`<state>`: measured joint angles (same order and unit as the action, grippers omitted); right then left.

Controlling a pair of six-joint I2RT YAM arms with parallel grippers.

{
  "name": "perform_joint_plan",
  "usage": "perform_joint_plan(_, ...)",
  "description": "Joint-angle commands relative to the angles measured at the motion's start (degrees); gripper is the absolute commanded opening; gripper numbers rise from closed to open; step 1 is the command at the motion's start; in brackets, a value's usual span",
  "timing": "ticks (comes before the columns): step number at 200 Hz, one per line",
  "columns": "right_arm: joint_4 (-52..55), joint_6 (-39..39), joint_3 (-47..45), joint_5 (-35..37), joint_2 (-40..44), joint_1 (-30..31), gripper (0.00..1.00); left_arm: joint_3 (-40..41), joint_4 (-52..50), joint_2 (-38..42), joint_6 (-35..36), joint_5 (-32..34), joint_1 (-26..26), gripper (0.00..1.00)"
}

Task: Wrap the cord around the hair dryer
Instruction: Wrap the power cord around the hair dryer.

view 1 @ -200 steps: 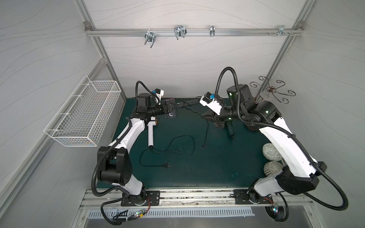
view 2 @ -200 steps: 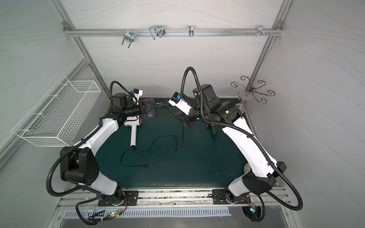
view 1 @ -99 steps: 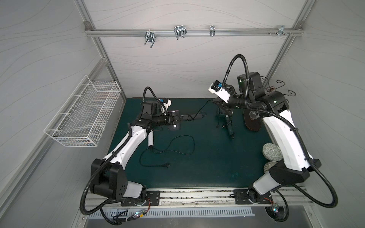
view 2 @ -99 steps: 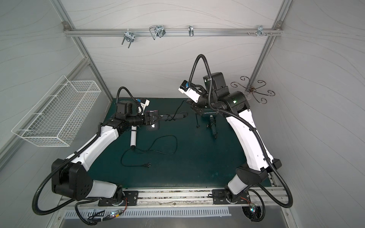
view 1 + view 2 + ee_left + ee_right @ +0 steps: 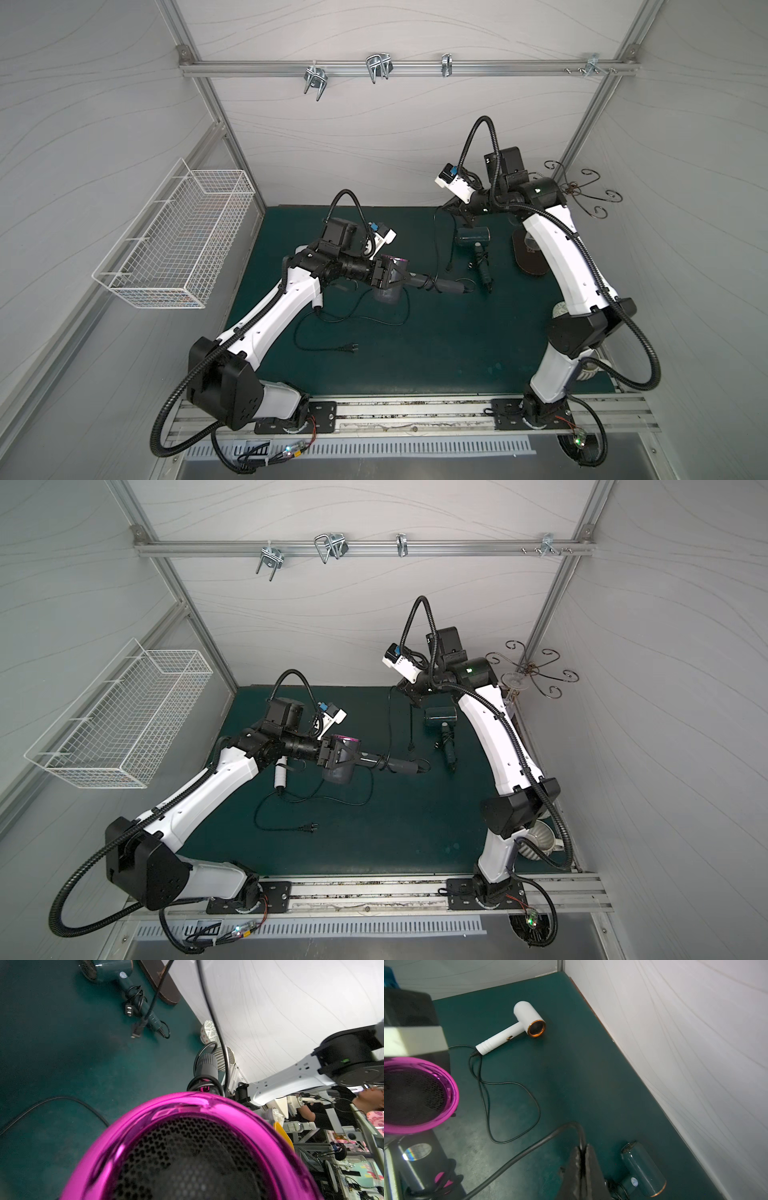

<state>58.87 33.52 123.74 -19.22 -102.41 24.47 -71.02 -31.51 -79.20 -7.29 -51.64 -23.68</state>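
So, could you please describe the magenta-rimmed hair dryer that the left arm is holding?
The hair dryer has a dark grey barrel, a glossy magenta rear rim around a black perforated grille, and a grey handle with a ribbed end. The left gripper clamps its barrel, holding it off the mat, handle pointing away from that arm. Its black cord loops round the handle and rises to the shut right gripper.

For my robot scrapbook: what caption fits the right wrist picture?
Shut right pincer grips the cord of the pink hair dryer.
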Motion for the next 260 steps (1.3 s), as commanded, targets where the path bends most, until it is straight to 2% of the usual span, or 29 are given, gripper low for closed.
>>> perform_joint_plan(1, -3.96, -1.00, -4.08, -6.31, 0.35, -1.06, 0.00, -6.13, 0.79, 2.12, 1.60, -8.36, -0.15, 0.00)
perform_joint_plan(28, -6.13, -3.24, -11.38, -12.25, 1.35, -2.64, 0.00, -9.10, 3.34, 2.35, -0.73, -12.37, -0.14, 0.00)
perform_joint_plan(51, -10.59, -7.48, -18.25, -21.04, 2.97, -6.04, 0.00, -10.69, 6.72, 2.21, -3.35, -14.80, 0.67, 0.00)
perform_joint_plan(78, -15.63, -11.18, -25.85, -29.44, 4.06, -8.99, 0.00, -10.89, 15.92, 2.02, -10.93, -17.05, 2.93, 0.00)
perform_joint_plan(109, -16.73, -13.52, -29.50, -34.57, 2.32, -9.47, 0.00, -12.55, 25.74, 0.31, -18.54, -18.25, 3.97, 0.00)
perform_joint_plan(167, -21.43, -17.23, -33.36, -40.04, 1.54, -9.71, 0.00, -19.85, 39.70, -4.58, -30.02, -17.01, 5.65, 0.00)
perform_joint_plan(190, -21.19, -16.16, -33.85, -39.15, 1.69, -8.48, 0.00, -22.40, 45.76, -6.93, -35.25, -16.59, 6.27, 0.00)
perform_joint_plan(260, -31.41, -21.15, -39.52, -37.31, 2.02, -4.79, 0.00, -25.35, 53.13, -9.48, -41.23, -15.79, 6.54, 0.00)
